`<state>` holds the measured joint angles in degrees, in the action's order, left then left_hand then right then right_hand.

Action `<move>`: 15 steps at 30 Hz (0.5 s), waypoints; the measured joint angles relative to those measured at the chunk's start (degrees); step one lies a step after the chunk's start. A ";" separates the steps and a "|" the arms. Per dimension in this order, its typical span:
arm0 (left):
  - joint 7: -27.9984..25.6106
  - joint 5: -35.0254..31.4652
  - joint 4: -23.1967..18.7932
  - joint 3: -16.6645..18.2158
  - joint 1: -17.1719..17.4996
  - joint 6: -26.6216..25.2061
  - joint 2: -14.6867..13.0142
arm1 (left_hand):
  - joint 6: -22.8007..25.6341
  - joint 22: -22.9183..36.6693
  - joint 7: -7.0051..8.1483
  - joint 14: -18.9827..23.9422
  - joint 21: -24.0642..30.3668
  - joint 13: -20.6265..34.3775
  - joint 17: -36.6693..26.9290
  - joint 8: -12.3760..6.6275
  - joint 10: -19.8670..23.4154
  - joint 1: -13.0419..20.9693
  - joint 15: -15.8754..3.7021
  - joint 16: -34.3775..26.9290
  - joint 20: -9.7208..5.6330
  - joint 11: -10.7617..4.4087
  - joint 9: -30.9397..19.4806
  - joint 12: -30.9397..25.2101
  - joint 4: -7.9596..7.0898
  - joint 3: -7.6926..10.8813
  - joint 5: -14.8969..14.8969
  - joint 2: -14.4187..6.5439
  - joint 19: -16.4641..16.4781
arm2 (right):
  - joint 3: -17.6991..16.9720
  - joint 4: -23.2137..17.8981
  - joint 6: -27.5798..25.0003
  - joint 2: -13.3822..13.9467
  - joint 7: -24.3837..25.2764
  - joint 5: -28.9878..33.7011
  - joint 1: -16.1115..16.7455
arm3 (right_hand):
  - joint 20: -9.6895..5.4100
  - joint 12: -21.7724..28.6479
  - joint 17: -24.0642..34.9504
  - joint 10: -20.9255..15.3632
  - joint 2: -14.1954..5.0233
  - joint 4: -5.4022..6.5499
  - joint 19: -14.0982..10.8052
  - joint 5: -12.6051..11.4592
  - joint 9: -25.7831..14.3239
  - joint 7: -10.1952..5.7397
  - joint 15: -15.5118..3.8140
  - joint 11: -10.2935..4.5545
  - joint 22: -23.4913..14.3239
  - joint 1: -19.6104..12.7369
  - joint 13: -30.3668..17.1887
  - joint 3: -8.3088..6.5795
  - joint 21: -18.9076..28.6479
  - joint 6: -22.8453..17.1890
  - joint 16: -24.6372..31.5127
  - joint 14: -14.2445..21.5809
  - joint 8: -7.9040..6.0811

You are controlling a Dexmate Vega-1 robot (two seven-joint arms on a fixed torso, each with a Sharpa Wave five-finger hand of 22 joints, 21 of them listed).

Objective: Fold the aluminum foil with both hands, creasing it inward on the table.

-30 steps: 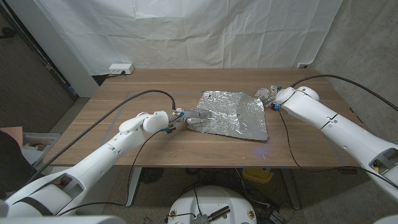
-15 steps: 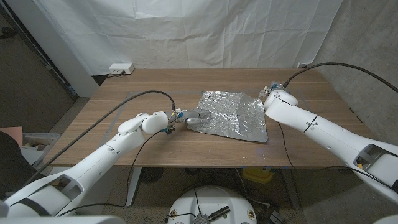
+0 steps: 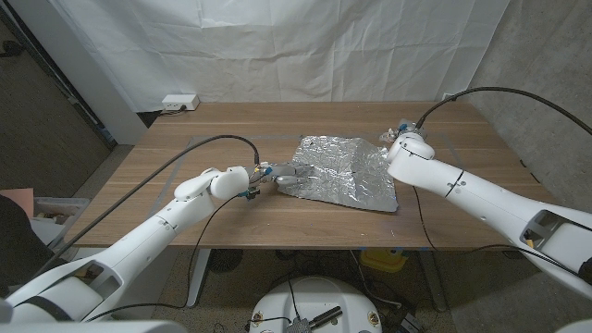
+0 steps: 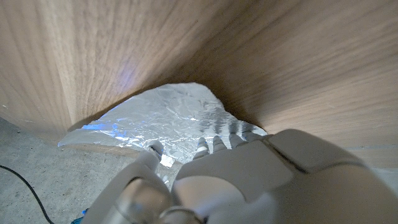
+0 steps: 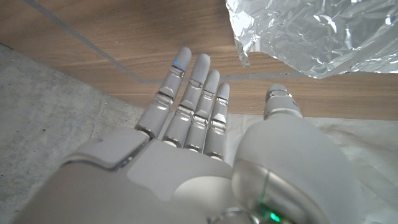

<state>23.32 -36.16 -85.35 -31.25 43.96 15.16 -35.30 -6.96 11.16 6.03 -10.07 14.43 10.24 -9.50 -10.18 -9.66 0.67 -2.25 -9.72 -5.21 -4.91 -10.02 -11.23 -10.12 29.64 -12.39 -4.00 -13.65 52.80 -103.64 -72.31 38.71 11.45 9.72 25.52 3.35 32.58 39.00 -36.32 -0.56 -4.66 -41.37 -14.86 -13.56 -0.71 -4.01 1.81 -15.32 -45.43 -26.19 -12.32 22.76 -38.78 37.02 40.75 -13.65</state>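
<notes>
A crinkled sheet of aluminum foil (image 3: 344,170) lies on the wooden table (image 3: 213,129), roughly in the middle. My left hand (image 3: 280,174) is at the sheet's left corner, which looks slightly raised. In the left wrist view the fingertips (image 4: 214,144) and thumb of that left hand (image 4: 249,177) rest open at the foil's edge. My right hand (image 3: 392,141) is by the foil's far right corner. In the right wrist view the right hand (image 5: 193,124) has straight, spread fingers holding nothing, and the foil's edge (image 5: 298,43) lies just past the thumb.
A white power strip (image 3: 180,102) sits at the table's far left edge. Black cables run along both arms, the left one (image 3: 199,143) across the tabletop. A white curtain hangs behind the table. Bare wood surrounds the foil on all sides.
My right arm has swung inward, its hand turning but staying by the foil's far right corner. The left hand and the foil have stayed put.
</notes>
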 measured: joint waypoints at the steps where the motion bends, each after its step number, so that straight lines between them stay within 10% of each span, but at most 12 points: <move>1: 0.00 0.02 0.00 0.00 0.00 0.00 0.00 | 0.00 0.01 0.00 0.00 0.00 0.02 -0.02 0.00 0.00 0.00 0.00 -0.03 0.00 0.00 0.00 0.00 0.00 0.00 -0.15 0.00 0.00 | 0.54 0.24 -0.23 -0.09 -0.55 0.22 -0.37 | -0.19 -0.01 0.00 0.00 0.00 0.00 0.19 0.00 0.00 0.24 0.12 0.00 0.00 0.00 0.11 0.00 0.21 -0.24 0.00 -0.11 0.00; 15: -0.09 0.50 0.54 0.20 -0.01 0.32 -0.14 | -0.12 0.00 -0.12 0.15 -0.03 0.04 -0.22 0.00 0.00 0.00 0.15 -0.26 0.00 0.00 0.01 0.00 0.00 0.00 -0.45 0.00 0.00 | 6.46 3.59 -2.26 -1.31 -3.85 2.75 -4.33 | -0.38 -0.47 2.02 -1.29 -0.80 -2.56 1.01 -1.41 0.76 -1.13 0.12 -1.28 -0.27 -4.37 1.70 -0.82 0.88 -2.83 2.00 -0.11 0.00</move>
<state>23.22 -35.65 -84.81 -31.05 43.95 15.47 -35.44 -7.08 11.16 5.91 -9.92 14.41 10.28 -9.73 -10.18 -9.66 0.67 -2.10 -9.99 -5.21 -4.91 -10.01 -11.23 -10.12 29.64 -12.84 -4.01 -13.65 59.26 -100.05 -74.58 37.40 7.60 12.47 21.19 2.97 32.11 41.03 -37.62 -1.37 -7.23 -40.36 -16.27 -12.80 -1.84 -3.89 0.54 -15.59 -49.80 -24.49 -13.15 23.63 -41.61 39.02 40.64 -13.65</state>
